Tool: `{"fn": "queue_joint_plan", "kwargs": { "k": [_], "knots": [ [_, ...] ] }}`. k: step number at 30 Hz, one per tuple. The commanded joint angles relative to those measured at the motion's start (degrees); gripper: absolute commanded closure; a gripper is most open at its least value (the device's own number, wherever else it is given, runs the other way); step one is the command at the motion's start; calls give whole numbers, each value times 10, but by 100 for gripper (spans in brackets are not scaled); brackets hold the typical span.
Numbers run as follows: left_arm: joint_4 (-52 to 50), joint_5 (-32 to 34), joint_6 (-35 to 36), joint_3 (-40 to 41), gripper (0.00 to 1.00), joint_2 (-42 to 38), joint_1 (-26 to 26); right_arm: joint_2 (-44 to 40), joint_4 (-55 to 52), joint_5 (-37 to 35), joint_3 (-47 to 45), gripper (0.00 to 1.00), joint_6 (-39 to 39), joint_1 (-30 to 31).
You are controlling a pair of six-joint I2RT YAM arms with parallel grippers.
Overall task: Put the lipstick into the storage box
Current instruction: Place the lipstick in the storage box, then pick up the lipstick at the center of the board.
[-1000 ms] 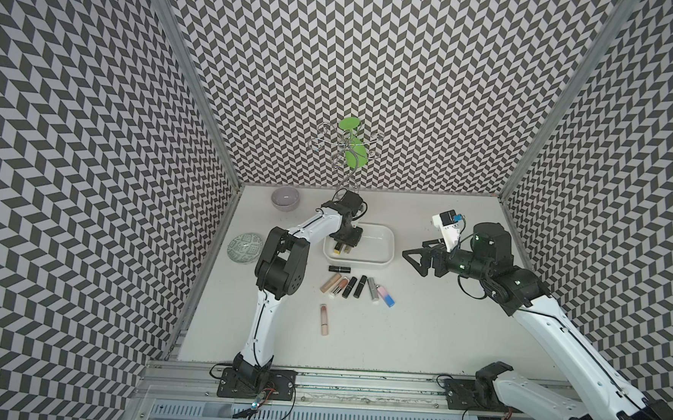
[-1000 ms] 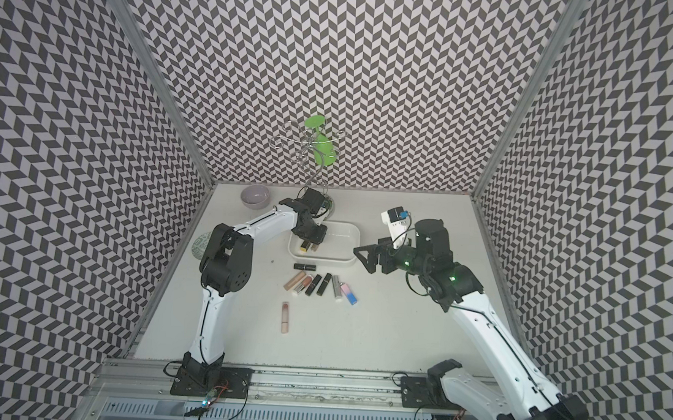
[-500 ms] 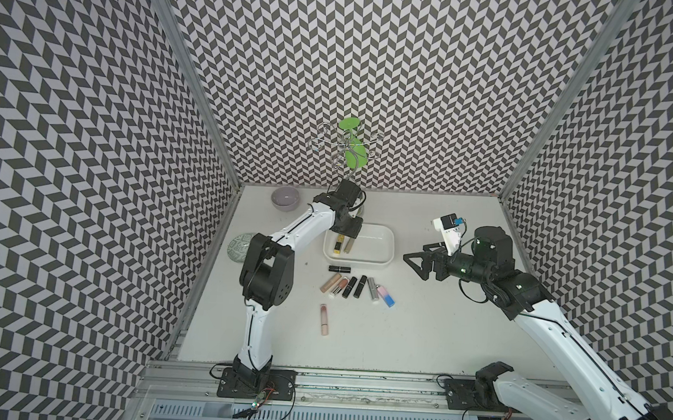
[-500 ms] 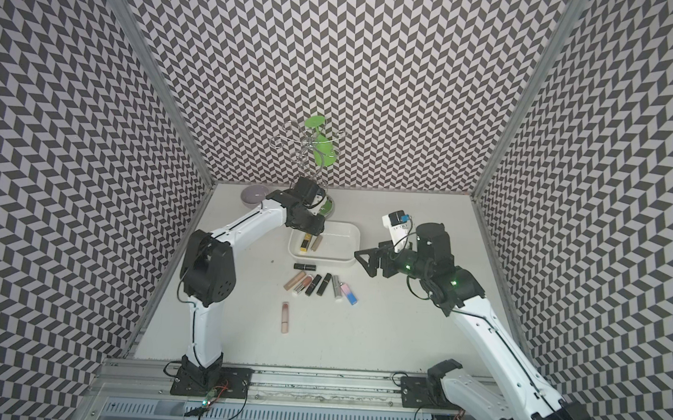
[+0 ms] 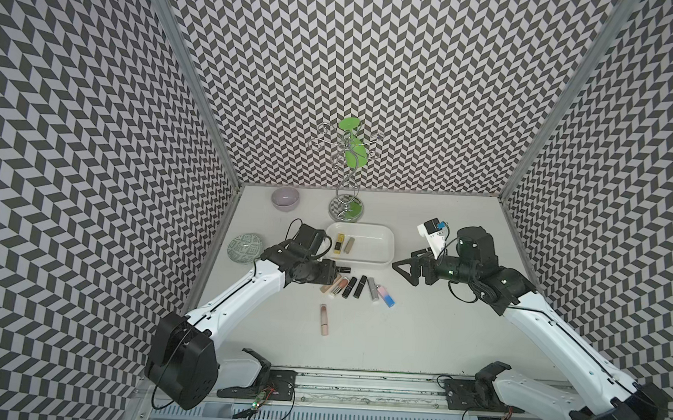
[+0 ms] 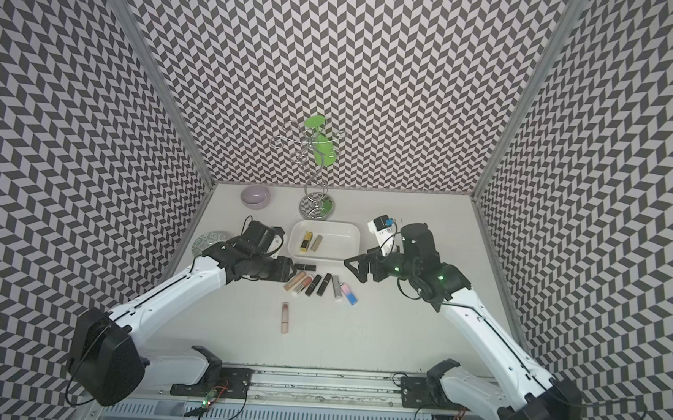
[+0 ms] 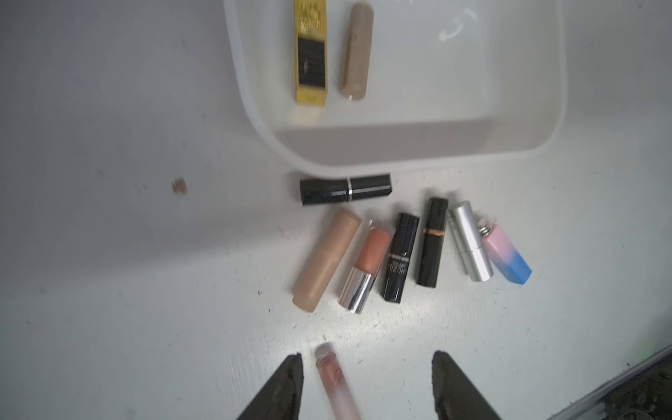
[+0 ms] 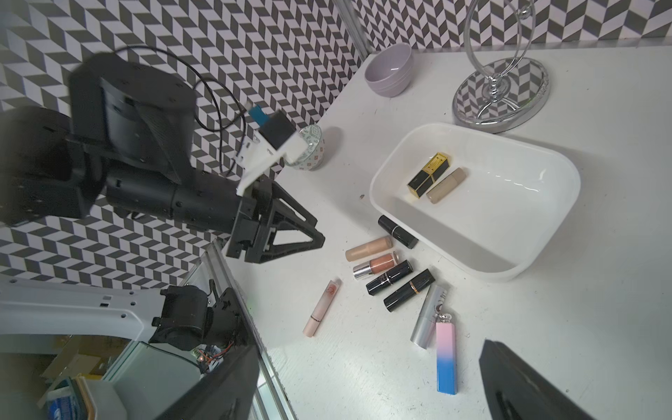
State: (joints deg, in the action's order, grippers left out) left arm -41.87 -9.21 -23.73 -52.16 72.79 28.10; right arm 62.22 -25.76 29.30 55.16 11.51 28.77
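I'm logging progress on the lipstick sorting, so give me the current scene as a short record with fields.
storage box: holds two lipsticks, gold-black and beige
table: eight lipsticks still out; black one beside the box, row of six, lone pink tube apart
left gripper: open, empty, above the table
right gripper: open, empty
other items: lilac bowl, green bowl, metal stand
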Motion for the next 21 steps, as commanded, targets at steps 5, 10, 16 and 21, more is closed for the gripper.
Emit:
{"fn": "queue_joint_plan", "kwargs": {
  "k": [5, 10, 16, 21],
  "knots": [
    [59, -40, -72, 94, 41, -54, 1, 12, 10, -58, -35, 1, -13, 72],
    [65, -39, -70, 107, 43, -36, 6, 36, 13, -72, -73, 1, -13, 126],
    [73, -37, -70, 110, 48, -3, 15, 81, 20, -62, -87, 1, -2, 178],
    [64, -1, -76, 102, 51, 41, 48, 112, 17, -68, -80, 1, -4, 207]
  ]
}}
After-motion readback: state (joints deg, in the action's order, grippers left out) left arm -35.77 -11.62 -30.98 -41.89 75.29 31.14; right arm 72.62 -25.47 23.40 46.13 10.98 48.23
